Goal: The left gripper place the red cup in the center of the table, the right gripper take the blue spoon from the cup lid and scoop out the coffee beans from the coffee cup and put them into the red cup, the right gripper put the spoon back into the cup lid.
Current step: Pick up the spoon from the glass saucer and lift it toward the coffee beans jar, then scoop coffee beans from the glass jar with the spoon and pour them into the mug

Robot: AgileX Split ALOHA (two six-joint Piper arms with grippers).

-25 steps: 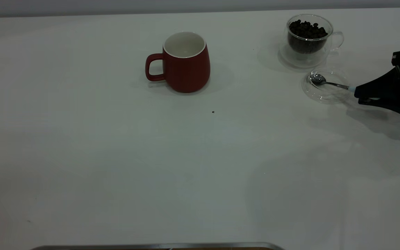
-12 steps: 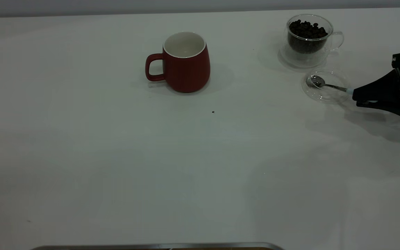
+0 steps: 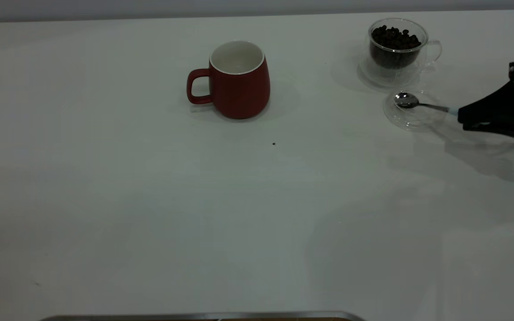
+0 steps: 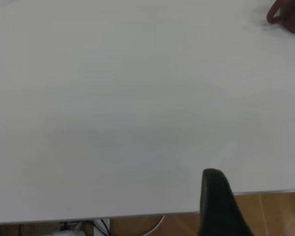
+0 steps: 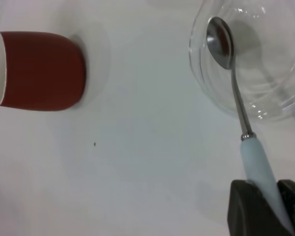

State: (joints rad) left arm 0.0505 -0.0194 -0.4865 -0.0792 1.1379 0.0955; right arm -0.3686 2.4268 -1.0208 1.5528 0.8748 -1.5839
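The red cup (image 3: 238, 82) stands upright and empty near the table's middle, handle to the left; it also shows in the right wrist view (image 5: 39, 71) and at the corner of the left wrist view (image 4: 290, 14). The glass coffee cup (image 3: 396, 49) full of beans stands at the far right. In front of it lies the clear cup lid (image 3: 411, 119). My right gripper (image 3: 461, 117) is shut on the pale blue handle of the spoon (image 3: 422, 105). The spoon's metal bowl (image 5: 220, 42) rests over the lid (image 5: 273, 73), empty. My left gripper (image 4: 265, 211) is open and empty at the table's near edge.
A small dark speck (image 3: 274, 143) lies on the white table in front of the red cup. A metal strip (image 3: 203, 315) runs along the table's front edge. The table's right edge is close behind my right arm.
My right gripper has shifted slightly back and up with the spoon handle. The spoon's bowl stays over the lid, and the lid has slid a little to the left.
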